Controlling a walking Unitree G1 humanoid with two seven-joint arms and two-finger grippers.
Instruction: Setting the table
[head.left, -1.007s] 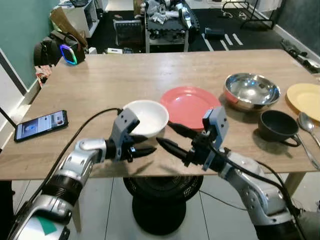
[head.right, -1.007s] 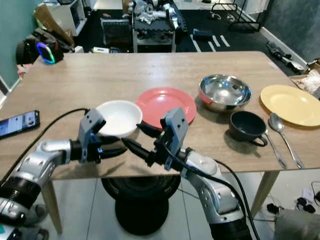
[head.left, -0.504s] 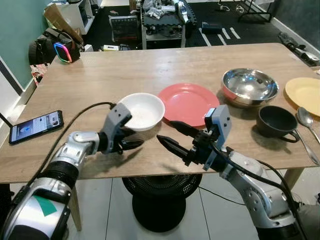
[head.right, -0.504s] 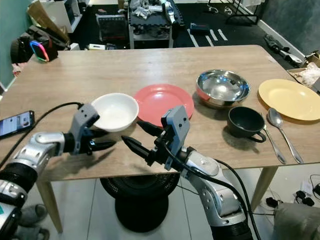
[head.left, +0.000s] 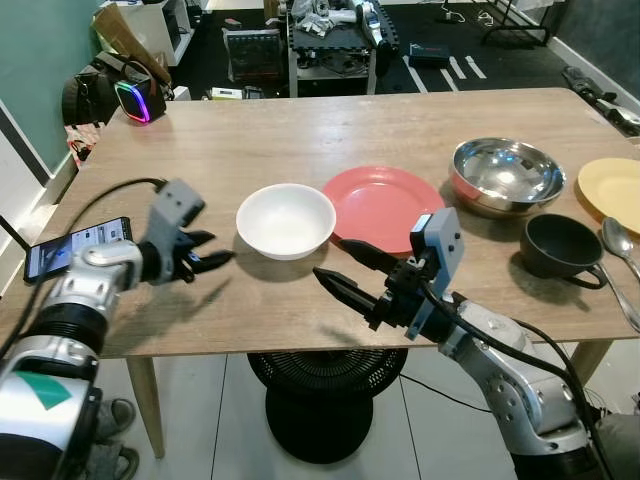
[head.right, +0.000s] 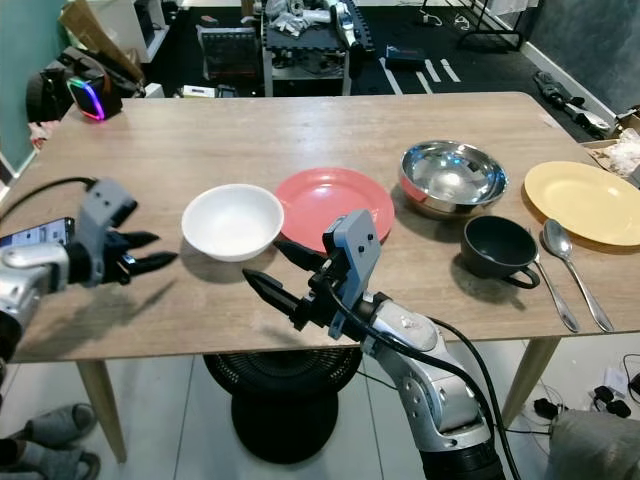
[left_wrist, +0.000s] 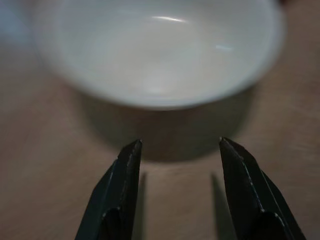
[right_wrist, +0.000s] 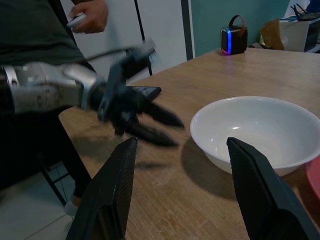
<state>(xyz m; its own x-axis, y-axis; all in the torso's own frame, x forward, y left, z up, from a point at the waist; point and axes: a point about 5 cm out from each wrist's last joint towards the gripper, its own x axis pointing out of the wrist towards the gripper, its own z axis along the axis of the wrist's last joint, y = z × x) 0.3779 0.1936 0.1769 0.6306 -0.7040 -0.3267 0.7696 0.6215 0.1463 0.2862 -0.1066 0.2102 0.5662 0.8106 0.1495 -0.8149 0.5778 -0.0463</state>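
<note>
left pincer (head.left: 205, 260) spread, mid-left, apart from white bowl (head.left: 286, 220) | right pincer (head.left: 340, 265) spread, lower centre | yellow plate (head.left: 612, 185) cut off right | table (head.left: 250, 150)

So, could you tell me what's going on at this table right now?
The robot is setting a wooden table. Its left pincer has just let go of the white bowl and pulled back to the left, open and empty. The bowl now sits free beside the red plate. The right pincer hovers open at the near table edge, holding nothing. Farther right are a steel bowl, a dark cup, a spoon and a yellow plate.
</note>
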